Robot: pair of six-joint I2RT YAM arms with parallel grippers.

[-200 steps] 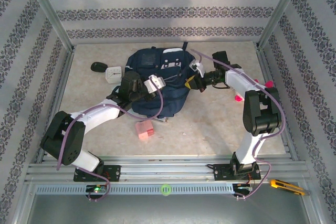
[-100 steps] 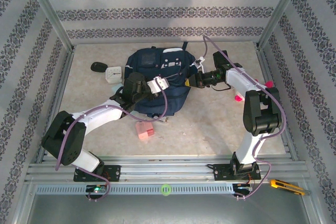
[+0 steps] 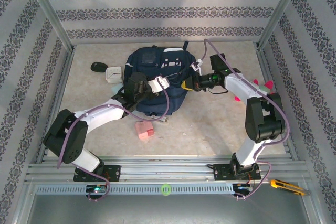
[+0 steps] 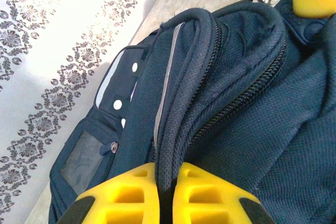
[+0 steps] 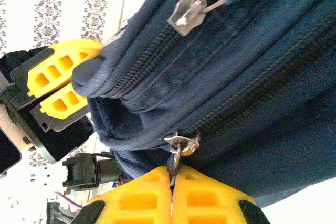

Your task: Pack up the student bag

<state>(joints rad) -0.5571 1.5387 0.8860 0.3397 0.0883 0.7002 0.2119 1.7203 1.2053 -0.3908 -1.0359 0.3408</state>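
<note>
Patterned walls box in a pale worktop [image 3: 210, 124], with the student bag [image 3: 157, 64] lying toward 12 o'clock from my 2 bases. My left arm reaches in from 7 o'clock, elbow low, its end effector [image 4: 167, 174] pinched together on the bag's padded rim [image 4: 178, 103]. My right arm bends in from 3 o'clock, its end effector [image 5: 171, 182] clamped on a metal zipper pull [image 5: 177, 150]. Folds hide the bag's inside; my left forearm covers its left side.

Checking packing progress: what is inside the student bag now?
No contents show. Navy fabric of the student bag covers its inside. The left gripper pinches a fabric ridge, the right gripper a zipper pull; the dark fold between them reveals nothing.
</note>
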